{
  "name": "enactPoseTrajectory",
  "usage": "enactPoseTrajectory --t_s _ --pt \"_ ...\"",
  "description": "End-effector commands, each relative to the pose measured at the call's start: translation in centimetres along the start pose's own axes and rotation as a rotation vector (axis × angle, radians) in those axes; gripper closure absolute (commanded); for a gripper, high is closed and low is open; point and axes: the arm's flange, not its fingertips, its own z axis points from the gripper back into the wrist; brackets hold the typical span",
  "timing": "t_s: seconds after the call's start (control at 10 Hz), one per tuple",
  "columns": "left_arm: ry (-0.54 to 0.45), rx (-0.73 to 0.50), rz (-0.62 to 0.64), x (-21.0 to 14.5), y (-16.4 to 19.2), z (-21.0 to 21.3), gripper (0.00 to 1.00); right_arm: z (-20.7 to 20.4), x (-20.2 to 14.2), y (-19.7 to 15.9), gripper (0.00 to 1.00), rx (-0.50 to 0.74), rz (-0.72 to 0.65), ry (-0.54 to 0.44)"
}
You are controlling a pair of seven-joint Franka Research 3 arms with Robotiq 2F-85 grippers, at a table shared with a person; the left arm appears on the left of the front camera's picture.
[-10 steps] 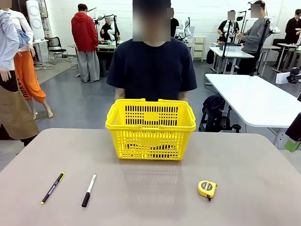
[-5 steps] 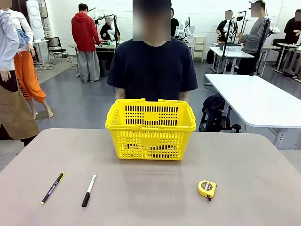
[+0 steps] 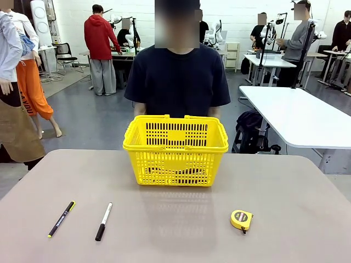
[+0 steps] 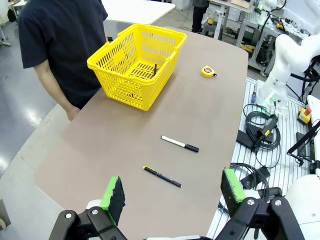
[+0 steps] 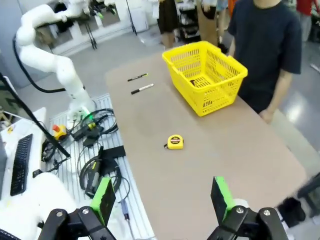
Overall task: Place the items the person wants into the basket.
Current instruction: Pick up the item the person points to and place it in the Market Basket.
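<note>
The yellow basket point(image 3: 175, 148) stands at the table's far middle, right in front of the person point(image 3: 178, 82) in a dark navy T-shirt, whose hands are hidden behind it. A small dark thing point(image 4: 155, 68) lies inside the basket; I cannot tell what it is. The round yellow tape measure point(image 3: 241, 219) lies on the table at the near right, well apart from the basket. My left gripper point(image 4: 172, 192) hangs open high above the table's left end, holding nothing. My right gripper point(image 5: 162, 197) is open too, high over the right end, far from the tape measure point(image 5: 174, 142).
A black pen with a yellow end point(image 3: 61, 218) and a black-and-white marker point(image 3: 103, 213) lie side by side at the near left. Cables and the arms' white bases point(image 4: 287, 60) sit off the table's near edge. Other people and tables stand far behind.
</note>
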Motion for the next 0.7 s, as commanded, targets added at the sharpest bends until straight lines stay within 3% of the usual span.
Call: enactPoseTrajectory --t_s 0.0,0.1,0.2,0.6 --pt "-0.017 -0.005 -0.022 -0.1 -0.1 0.0 0.00 0.9 -0.6 -1.9 0.00 0.007 0.073 -0.048" --pt "-0.017 -0.005 -0.022 -0.1 -0.1 0.0 0.00 0.1 -1.1 -2.4 0.00 -0.044 0.075 -0.034" --pt "-0.017 -0.005 -0.022 -0.1 -0.1 0.0 0.00 -1.2 -1.4 -2.6 0.00 -0.184 -0.026 -0.003" --pt "-0.017 -0.005 -0.022 -0.1 -0.1 0.0 0.00 -3.9 -1.4 -2.2 0.00 -0.121 -0.001 0.095"
